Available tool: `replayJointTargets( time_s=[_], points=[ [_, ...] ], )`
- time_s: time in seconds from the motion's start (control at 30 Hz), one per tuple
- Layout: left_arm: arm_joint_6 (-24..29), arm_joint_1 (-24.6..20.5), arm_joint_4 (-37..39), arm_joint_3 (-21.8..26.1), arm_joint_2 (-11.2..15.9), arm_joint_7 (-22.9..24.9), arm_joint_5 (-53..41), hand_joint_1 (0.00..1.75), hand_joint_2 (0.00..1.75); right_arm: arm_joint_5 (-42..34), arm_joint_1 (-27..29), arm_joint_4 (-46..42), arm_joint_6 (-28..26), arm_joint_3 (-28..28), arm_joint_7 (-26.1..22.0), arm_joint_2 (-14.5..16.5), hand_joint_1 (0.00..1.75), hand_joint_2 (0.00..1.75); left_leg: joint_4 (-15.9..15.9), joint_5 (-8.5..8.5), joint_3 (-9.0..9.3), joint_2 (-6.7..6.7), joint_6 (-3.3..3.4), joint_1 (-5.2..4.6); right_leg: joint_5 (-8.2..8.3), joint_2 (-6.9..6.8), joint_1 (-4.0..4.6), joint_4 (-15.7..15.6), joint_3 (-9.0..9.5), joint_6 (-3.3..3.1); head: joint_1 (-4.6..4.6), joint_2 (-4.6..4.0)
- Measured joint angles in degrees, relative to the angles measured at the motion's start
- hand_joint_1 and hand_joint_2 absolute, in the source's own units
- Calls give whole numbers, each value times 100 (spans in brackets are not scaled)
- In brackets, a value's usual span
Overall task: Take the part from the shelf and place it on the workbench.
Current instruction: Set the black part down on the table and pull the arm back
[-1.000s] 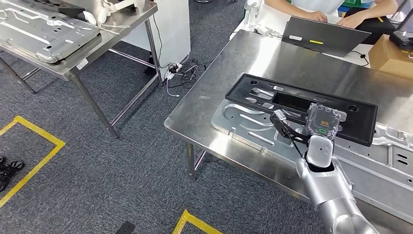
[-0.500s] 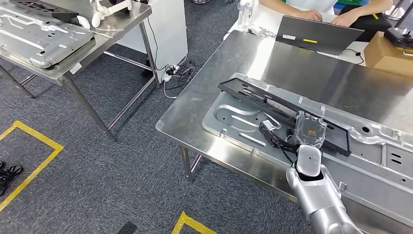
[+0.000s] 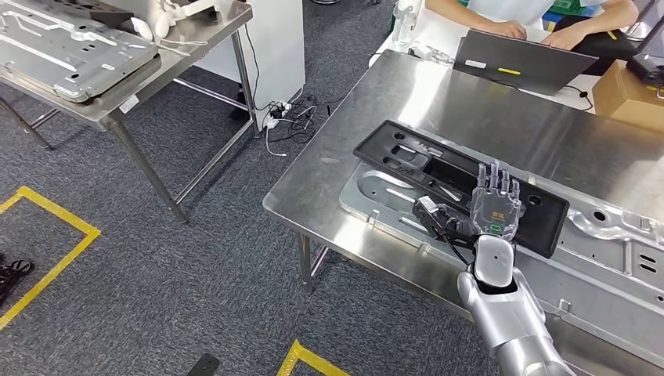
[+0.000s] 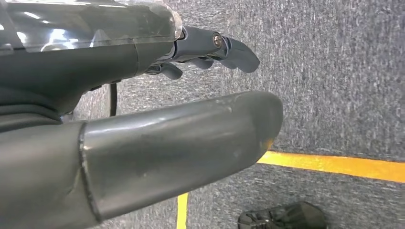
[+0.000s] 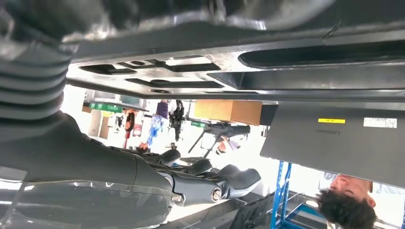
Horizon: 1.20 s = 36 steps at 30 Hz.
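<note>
The part (image 3: pixel 462 185), a long black frame with cut-out slots, lies flat on the steel bench (image 3: pixel 438 102), resting across a grey stamped metal panel (image 3: pixel 626 290) that runs along the bench's near edge. In the head view the right robot hand (image 3: pixel 495 202) is over the near side of the part, fingers straight and spread, gripping nothing; whether it touches the part cannot be told. The silver arm rises to it from the lower edge of the picture. At the bench's far end an open grey laptop (image 3: pixel 523 59) lies beside a cardboard box (image 3: pixel 630 94), and a seated person's hands (image 3: pixel 540 31) rest behind the laptop. To the left, across grey carpet marked with yellow tape (image 3: pixel 59 251), a second steel table (image 3: pixel 188 39) carries another grey panel (image 3: pixel 70 47); cables and a power strip (image 3: pixel 286 117) lie on the floor between the two. In the left wrist view the left robot hand (image 4: pixel 143 109) hangs over the carpet (image 4: pixel 334 71), thumb and fingers apart, nothing held, with a yellow line (image 4: pixel 334 164) crossing the floor beyond it. In the right wrist view the right robot hand's dark fingers (image 5: pixel 229 181) are extended and free, the part (image 5: pixel 239 71) close alongside them, and the laptop (image 5: pixel 334 143) and box (image 5: pixel 229 110) beyond.
</note>
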Motion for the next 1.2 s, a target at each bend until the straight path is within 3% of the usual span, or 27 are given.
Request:
replayJointTargets(
  time_s=[0.03,0.13,0.2,0.3,0.33,0.37,0.4,0.5,0.53,0.67,0.73,0.8,0.83,0.87,0.9,0.97,1.03,1.07,1.17,1.2],
  points=[
    [-15,0,2,1,-3,-1,13,0,0,0,3,0,-5,-13,-1,0,0,0,7,-4,-5,-1,-22,-3,57,2,19,-207,93,-27,-1,0],
    [-45,10,8,2,-5,-5,24,0,0,2,15,0,-16,-51,-1,2,0,0,10,-4,-20,0,-109,-6,81,5,34,-301,114,-97,-1,0],
    [-52,12,11,3,-1,-33,25,0,0,3,14,0,-29,-66,-1,13,0,0,181,-170,-80,5,-164,-11,134,-13,-2,-363,136,-165,-4,0],
    [-74,13,19,1,-1,-81,28,0,0,3,34,0,-68,-87,-22,35,0,0,1181,-777,-459,13,-221,7,174,-49,-16,-388,110,-212,-8,0],
    [-76,19,23,1,-1,-85,28,0,0,2,53,0,-85,-95,-36,43,0,0,1490,-908,-567,14,-236,15,181,-55,-16,-376,87,-212,-8,0],
    [-76,26,26,1,-1,-85,29,0,0,2,78,0,-102,-100,-49,52,0,0,1618,-935,-588,15,-246,21,189,-58,-18,-357,62,-208,-8,0],
    [-75,30,27,1,0,-85,30,0,0,2,104,-1,-121,-102,-60,62,0,0,1501,-847,-490,15,-251,25,196,-59,-23,-332,35,-200,-9,0],
    [-75,24,28,1,4,-85,47,0,0,3,172,-15,-195,-108,-90,94,0,0,391,-420,144,9,-241,34,219,-53,-29,-234,-52,-152,-8,0],
    [-77,22,28,1,4,-85,57,0,0,4,189,-25,-227,-110,-99,103,0,0,162,-355,257,2,-223,29,237,-48,-20,-213,-78,-121,-5,0],
    [-81,41,32,2,1,-85,81,0,0,9,318,-58,-340,-116,-140,141,0,0,45,-210,228,5,-63,8,294,-27,-18,-220,-136,38,3,0],
    [-80,36,34,4,1,-85,87,0,0,13,399,-70,-386,-115,-146,149,0,0,13,-97,134,23,38,20,-27,-24,-35,67,-262,87,8,0],
    [-79,40,34,5,2,-85,89,0,0,20,463,-96,-427,-112,-130,153,0,0,15,2,9,29,82,3,-569,-25,-38,776,-489,108,10,0],
    [-79,45,34,5,2,-85,89,0,0,23,495,-106,-439,-110,-118,155,0,0,18,50,-59,29,85,-11,-757,-25,-36,1128,-570,111,9,0],
    [-79,50,34,6,2,-85,89,0,0,26,527,-112,-444,-108,-110,159,0,0,21,97,-124,29,85,-26,-834,-25,-31,1342,-577,105,9,0],
    [-79,52,34,7,2,-85,89,0,0,26,554,-114,-447,-107,-104,164,0,0,24,141,-182,29,84,-40,-796,-25,-24,1344,-476,86,9,0],
    [-79,52,34,8,1,-85,89,0,0,26,575,-139,-450,-104,-97,174,0,0,27,220,-268,28,77,-64,-533,-22,12,726,45,5,9,0],
    [-79,49,36,8,-18,-85,89,0,0,27,560,-191,-462,-101,-92,181,0,0,22,301,-319,31,41,-81,-417,-31,67,-82,591,-96,7,0],
    [-79,46,37,8,-26,-85,89,0,0,27,552,-214,-478,-100,-86,182,0,0,13,344,-330,32,11,-74,-407,-33,94,-316,728,-130,6,0],
    [-73,50,39,7,-33,-80,94,0,0,28,590,-310,-597,-87,-75,220,0,0,-29,451,-356,31,-96,-50,-285,-45,112,-478,717,-192,8,0],
    [-66,59,39,7,-33,-78,101,0,0,28,634,-390,-667,-72,-84,265,0,0,21,366,-395,28,-125,-51,-206,-53,91,-530,684,-229,7,0]
  ],
)
